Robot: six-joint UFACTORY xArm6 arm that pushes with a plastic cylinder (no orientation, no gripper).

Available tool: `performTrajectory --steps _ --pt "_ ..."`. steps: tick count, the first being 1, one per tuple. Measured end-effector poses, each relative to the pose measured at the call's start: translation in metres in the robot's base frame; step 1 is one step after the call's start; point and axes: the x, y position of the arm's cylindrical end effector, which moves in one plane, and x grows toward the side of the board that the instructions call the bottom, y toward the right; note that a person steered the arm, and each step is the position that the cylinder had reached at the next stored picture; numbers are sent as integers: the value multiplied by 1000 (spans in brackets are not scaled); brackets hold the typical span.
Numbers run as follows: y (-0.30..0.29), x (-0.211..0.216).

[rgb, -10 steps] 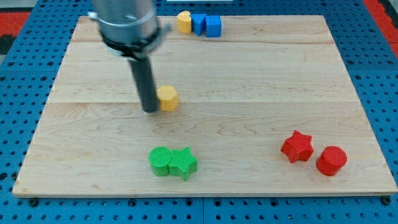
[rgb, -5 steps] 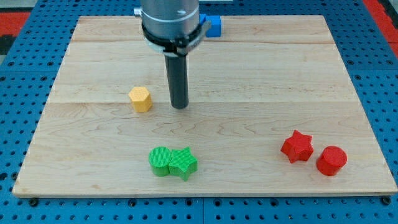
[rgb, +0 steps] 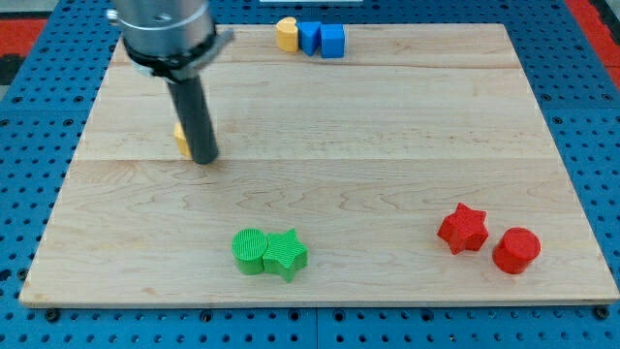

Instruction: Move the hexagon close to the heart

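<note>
The yellow hexagon [rgb: 181, 142] lies on the left part of the wooden board [rgb: 387, 145], mostly hidden behind my rod. My tip [rgb: 203, 159] rests on the board right beside the hexagon, at its right and slightly below it. The yellow heart [rgb: 286, 33] sits at the view's top edge of the board, far above and to the right of the hexagon.
Two blue blocks [rgb: 322, 39] stand just right of the heart. A green cylinder [rgb: 250, 251] and a green star [rgb: 286, 254] touch each other at the bottom centre. A red star [rgb: 462, 229] and a red cylinder [rgb: 515, 250] sit at the bottom right.
The rod swung from the hexagon's left to its right and then followed it left. The hexagon slid leftwards across the board, away from the heart.
</note>
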Motion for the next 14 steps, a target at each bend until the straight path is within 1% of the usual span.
performTrajectory --steps 1,2,3,4,5,6,8,9,10,11,12,13,14 --pt "-23 -28" --pt "-25 -25" --pt "-66 -29" --pt "-44 -61" --pt "0 -73" --pt "12 -131" --pt "14 -188" --pt "0 -205" --pt "34 -211" --pt "22 -212" --pt "20 -164" --pt "44 -162" --pt "54 -175"
